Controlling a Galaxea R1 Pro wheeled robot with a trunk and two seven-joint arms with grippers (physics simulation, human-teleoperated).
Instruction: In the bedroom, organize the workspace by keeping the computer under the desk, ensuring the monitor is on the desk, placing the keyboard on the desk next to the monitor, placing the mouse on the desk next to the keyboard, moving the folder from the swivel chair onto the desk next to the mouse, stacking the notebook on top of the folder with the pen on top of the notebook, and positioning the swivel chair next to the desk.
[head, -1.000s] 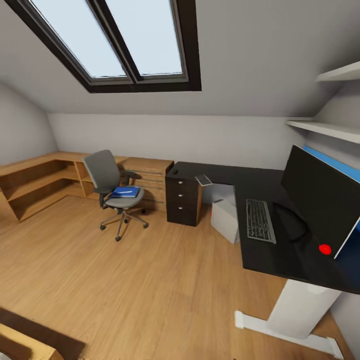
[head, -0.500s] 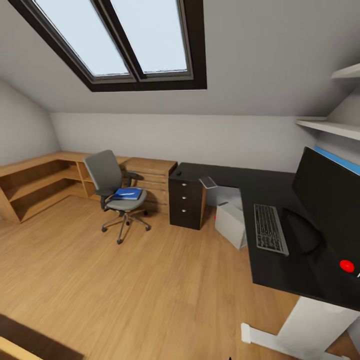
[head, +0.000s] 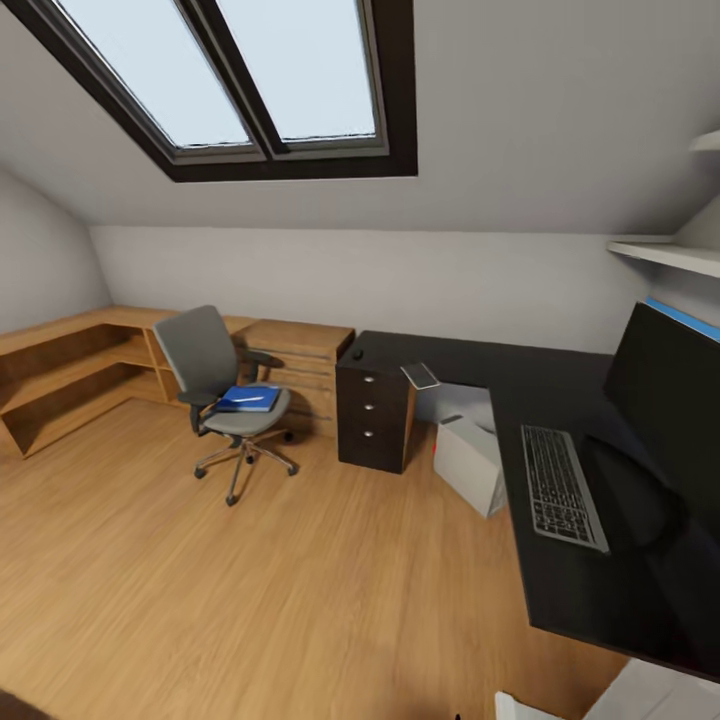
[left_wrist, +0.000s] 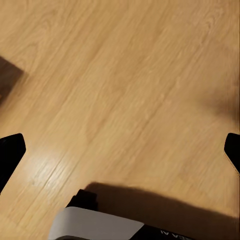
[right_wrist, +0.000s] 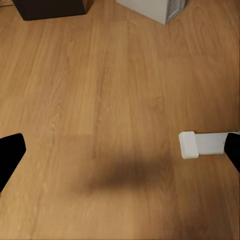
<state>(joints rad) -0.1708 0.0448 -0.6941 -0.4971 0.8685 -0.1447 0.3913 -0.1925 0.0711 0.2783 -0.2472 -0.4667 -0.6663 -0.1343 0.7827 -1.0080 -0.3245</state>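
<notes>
Camera shifted since the earlier frames — whole view moved; things themselves unmoved.

Table (head: 560, 375): L-shaped, black; carries most of the set.
Chair (head: 215, 385): on the floor, well apart from the table, not yet drawn up.
Monitor (head: 670, 400): on the table, right edge.
Computer (head: 470, 462): under the table, as wanted.
Keyboard (head: 562, 487): just beside the monitor.
Folder (head: 247, 399): on the chair seat — likely next to fetch.
Notebook (head: 420, 376): at the table edge.
Mouse (head: 357, 353): above the drawers.
Left tool (left_wrist: 120, 150), right tool (right_wrist: 120, 150): wide apart, empty, over the floor.
</notes>
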